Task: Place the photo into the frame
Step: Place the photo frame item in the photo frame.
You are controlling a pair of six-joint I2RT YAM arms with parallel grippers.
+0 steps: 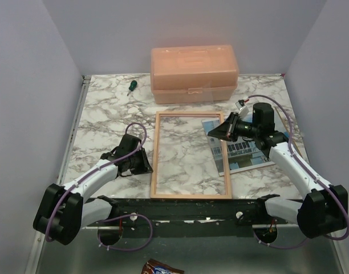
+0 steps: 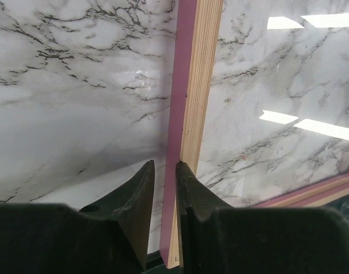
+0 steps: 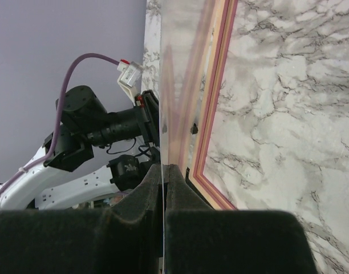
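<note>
Right claw (image 3: 163, 173) pinching clear pane (image 3: 175, 85), pink-edged pale-wood frame (image 2: 191, 85), glossy photo (image 1: 243, 154)

white arm links (image 1: 90, 185) with black joints (image 1: 57, 214), purple cables (image 3: 94, 55) running alongside, and black wedge-shaped claw fingers (image 2: 137, 200).

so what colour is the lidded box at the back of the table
The box is translucent peach-orange, clearest in the top external view.

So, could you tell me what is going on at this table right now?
The right gripper is shut on the edge of the clear pane, and the photo partly overlaps the right rail of the frame. The left gripper sits at the frame's left rail, jaws slightly apart. The photo is not in the frame yet.
</note>
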